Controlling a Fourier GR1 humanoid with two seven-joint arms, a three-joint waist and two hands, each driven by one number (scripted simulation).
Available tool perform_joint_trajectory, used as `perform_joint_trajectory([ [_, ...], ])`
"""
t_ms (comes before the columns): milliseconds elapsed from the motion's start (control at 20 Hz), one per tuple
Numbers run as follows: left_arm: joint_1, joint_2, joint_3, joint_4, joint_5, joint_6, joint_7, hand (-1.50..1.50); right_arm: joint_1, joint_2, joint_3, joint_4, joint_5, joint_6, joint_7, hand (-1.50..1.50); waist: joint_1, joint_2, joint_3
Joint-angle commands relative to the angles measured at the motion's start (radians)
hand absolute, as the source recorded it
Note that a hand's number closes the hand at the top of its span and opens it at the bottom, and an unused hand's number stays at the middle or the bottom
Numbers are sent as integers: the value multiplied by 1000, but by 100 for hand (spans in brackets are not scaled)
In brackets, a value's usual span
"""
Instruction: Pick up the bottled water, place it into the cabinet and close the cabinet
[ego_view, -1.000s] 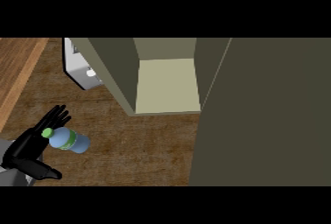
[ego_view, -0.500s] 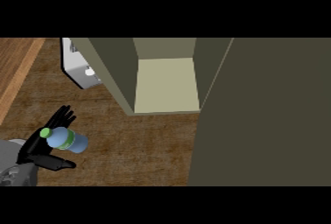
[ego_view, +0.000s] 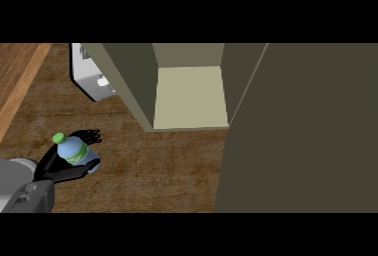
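At the lower left of the frame, the left hand (ego_view: 55, 165), its fingers straight a moment ago, now curls round the bottled water (ego_view: 77, 152), so the grasp looks made and the carry to the open cabinet (ego_view: 190, 97) at upper centre can begin.

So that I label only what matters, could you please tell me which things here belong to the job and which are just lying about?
Belong to the job: bottled water, held in the left robot hand; the open cabinet.
Just lying about: white and grey box beside the cabinet; the brown counter underneath.
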Motion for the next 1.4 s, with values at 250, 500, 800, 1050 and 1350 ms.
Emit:
perform_joint_trajectory([
  [250,17,-12,-144,-74,-121,-44,-292,150,1,-28,-7,-47,45,-17,26,-150,9,-3,0],
  [500,-13,-35,-158,-79,-132,86,-342,150,-20,-32,4,-63,83,-35,55,-150,18,-5,2],
  [800,-19,-258,-68,-130,-47,460,-257,150,36,-45,22,-93,60,-50,36,-150,18,-11,4],
  [1050,29,-336,-207,-297,107,556,-144,150,24,-44,46,-55,85,-60,27,-150,33,-17,5],
  [1350,48,-339,-385,-478,272,637,19,150,45,-73,1,-117,50,-63,44,-150,29,-11,5],
])
